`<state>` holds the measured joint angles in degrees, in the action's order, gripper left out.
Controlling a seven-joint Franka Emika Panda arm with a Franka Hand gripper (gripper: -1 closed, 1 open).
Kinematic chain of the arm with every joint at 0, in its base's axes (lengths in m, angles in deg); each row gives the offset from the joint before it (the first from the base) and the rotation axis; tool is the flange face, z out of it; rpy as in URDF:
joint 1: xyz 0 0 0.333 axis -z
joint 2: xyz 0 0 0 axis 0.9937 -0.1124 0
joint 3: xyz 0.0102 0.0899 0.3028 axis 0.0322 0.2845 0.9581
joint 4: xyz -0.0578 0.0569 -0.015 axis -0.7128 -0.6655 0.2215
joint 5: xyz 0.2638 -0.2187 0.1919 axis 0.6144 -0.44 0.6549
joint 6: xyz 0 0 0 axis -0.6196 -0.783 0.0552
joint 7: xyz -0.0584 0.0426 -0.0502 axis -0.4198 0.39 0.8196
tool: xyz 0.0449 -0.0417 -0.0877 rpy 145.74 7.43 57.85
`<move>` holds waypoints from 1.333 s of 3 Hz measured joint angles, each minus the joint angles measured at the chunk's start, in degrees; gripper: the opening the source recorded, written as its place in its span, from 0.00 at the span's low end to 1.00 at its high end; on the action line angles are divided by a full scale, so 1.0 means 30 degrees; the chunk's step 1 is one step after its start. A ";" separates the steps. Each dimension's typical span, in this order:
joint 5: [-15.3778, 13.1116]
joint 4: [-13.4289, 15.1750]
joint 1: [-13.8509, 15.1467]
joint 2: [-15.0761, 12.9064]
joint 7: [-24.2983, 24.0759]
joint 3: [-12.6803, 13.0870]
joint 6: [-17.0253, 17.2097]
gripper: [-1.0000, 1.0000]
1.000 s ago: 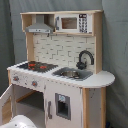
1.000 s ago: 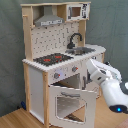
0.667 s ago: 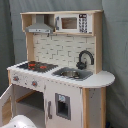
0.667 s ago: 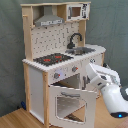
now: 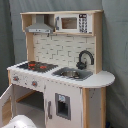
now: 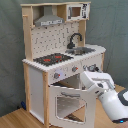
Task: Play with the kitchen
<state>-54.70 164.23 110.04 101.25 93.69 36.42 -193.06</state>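
Toy kitchen (image 6: 60, 60) upright on a wooden floor (image 6: 15, 119) against a grey backdrop, filling most of both exterior views. Up top: grey hood (image 5: 40, 27) and small microwave (image 5: 70, 23). On the counter: black hob (image 5: 37, 65), steel sink (image 5: 71, 74), black faucet (image 5: 85, 59).

Oven door (image 6: 70, 102) with its window swung open on a side hinge at the second exterior view's left, free edge standing out toward the camera. Oven cavity exposed behind it. In the first exterior view the same door shows only as a pale panel at the frame's left edge.

Arm (image 6: 107, 95) enters from the second exterior view's lower right, white links angled up and toward the view's left, toward the cabinet front. Tip sits just above the door's upper free corner, level with the knob panel (image 6: 75, 70). Gripper itself hidden behind the wrist, but wide open and holding nothing; cannot tell whether touching the door.

Key relation: door lies to the second exterior view's left of the arm tip, long edge running level across the opening. Likely next move, as a judgement: push or pull on that free edge, sweeping around the hinge. Only one arm, so no choice of side.
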 joint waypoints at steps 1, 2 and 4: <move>0.0005 0.0065 0.0281 0.0001 -0.0254 0.0085 -0.2320 1.00; 0.0013 0.0195 0.0461 -0.0024 -0.0693 0.0208 -0.4453 1.00; 0.0277 0.1101 0.0443 -0.0161 -0.1397 0.0465 -0.8501 1.00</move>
<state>-53.87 167.53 111.37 100.77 89.50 37.81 -218.56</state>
